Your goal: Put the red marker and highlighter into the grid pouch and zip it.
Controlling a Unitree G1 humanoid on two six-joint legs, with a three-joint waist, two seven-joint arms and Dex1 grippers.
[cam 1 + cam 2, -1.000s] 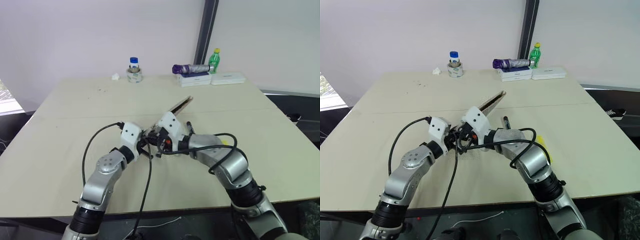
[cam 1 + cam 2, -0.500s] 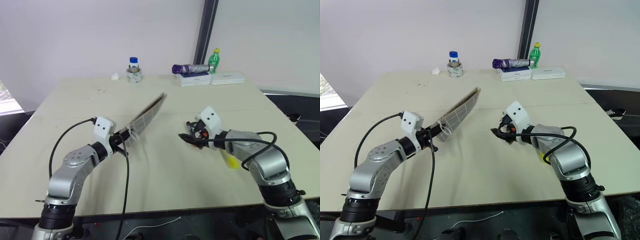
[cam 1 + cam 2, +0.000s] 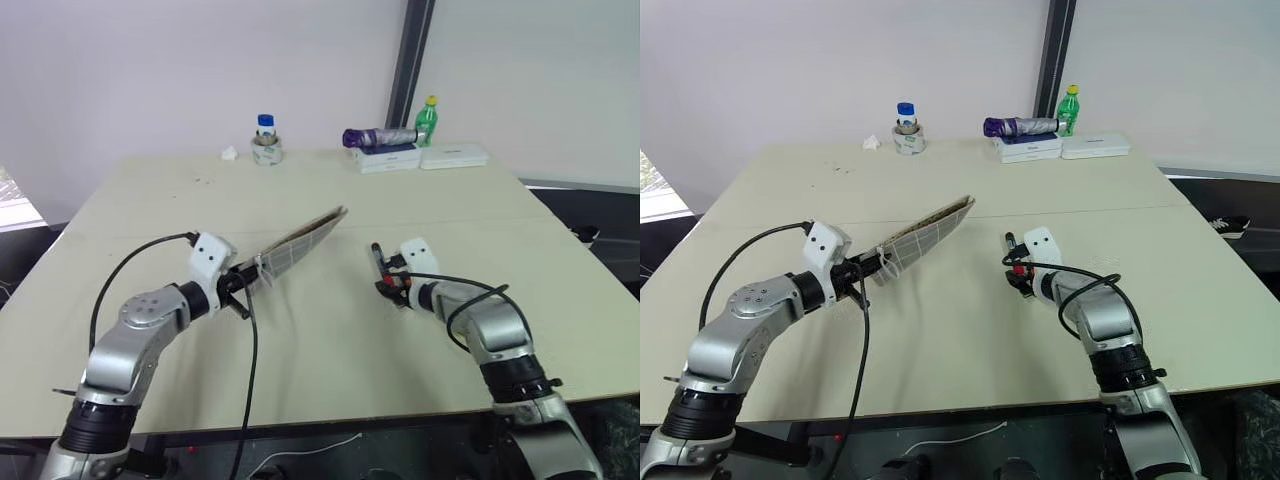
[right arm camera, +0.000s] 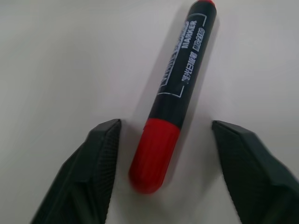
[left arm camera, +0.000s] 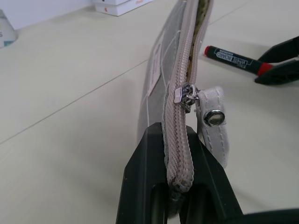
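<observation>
My left gripper (image 3: 243,284) is shut on the near end of the grid pouch (image 3: 300,240), holding it on edge above the table, far end pointing away to the right. In the left wrist view the zipper slider (image 5: 184,93) sits just past the gripper and the zip gapes open farther along. The red marker (image 3: 378,260) lies on the table right of the pouch. My right gripper (image 4: 163,127) stands open with a finger on each side of the marker's red cap (image 4: 154,158), not touching it. The highlighter is out of view.
Along the table's far edge stand a blue-capped bottle on a tape roll (image 3: 266,141), a purple roll on a white box (image 3: 385,140), a green bottle (image 3: 428,118) and another white box (image 3: 455,155). A black cable (image 3: 250,350) hangs from my left wrist.
The two grippers, close together at the pouch a second ago, have parted. The left carried the pouch leftward; the right swung right and down to the marker and opened.
</observation>
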